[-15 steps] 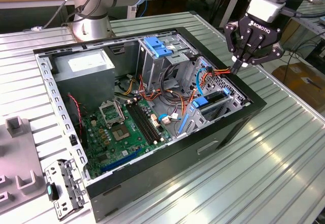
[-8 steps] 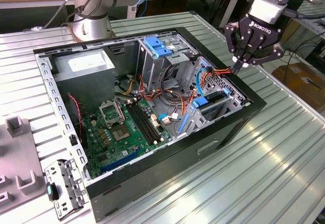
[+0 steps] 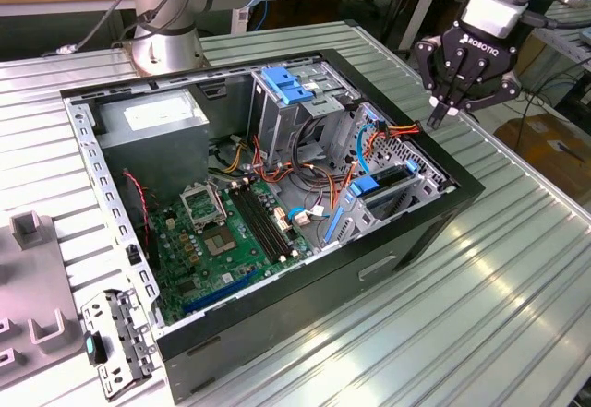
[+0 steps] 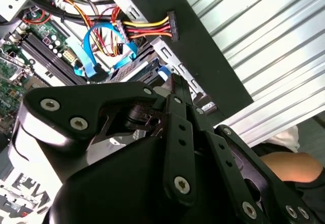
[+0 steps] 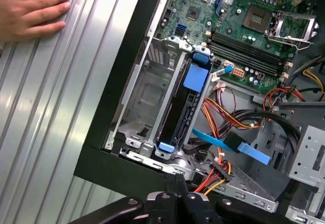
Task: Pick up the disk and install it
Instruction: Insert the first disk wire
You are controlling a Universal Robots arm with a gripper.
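The fingers (image 3: pixel 441 107) are hanging clenched together, tip against tip, and are grasping nothing. In the exterior view they are hovering above the rim of the open computer case (image 3: pixel 277 338), at the exterior view's right, touching neither the case nor its contents.

The disk (image 3: pixel 388 184) is sitting below the fingers and inward of them, seated on edge in the drive bay (image 3: pixel 406 206) at the case corner. In the first wrist view the disk (image 5: pixel 185 109) is standing between the bay's metal walls with a blue tab at each end, directly ahead of the closed fingers (image 5: pixel 175 183).

A power plug (image 5: pixel 216 173) on red, yellow and black wires is lying loose just beside the fingers, apart from the disk. A blue flat cable (image 5: pixel 238 145) is running near it, also unattached to the disk. In the second wrist view the fingers (image 4: pixel 180 127) are pointing toward the same plug (image 4: pixel 171 25).

The main board (image 3: pixel 231 232) is lying well beyond the disk, on the case floor. A tall cage (image 3: pixel 282 116) with a blue latch is standing beyond the fingers, deeper in the case.

The case is resting on a ribbed metal table (image 3: pixel 480 315). A person's hand (image 5: pixel 30 8) is resting on the table, well apart from the fingers.
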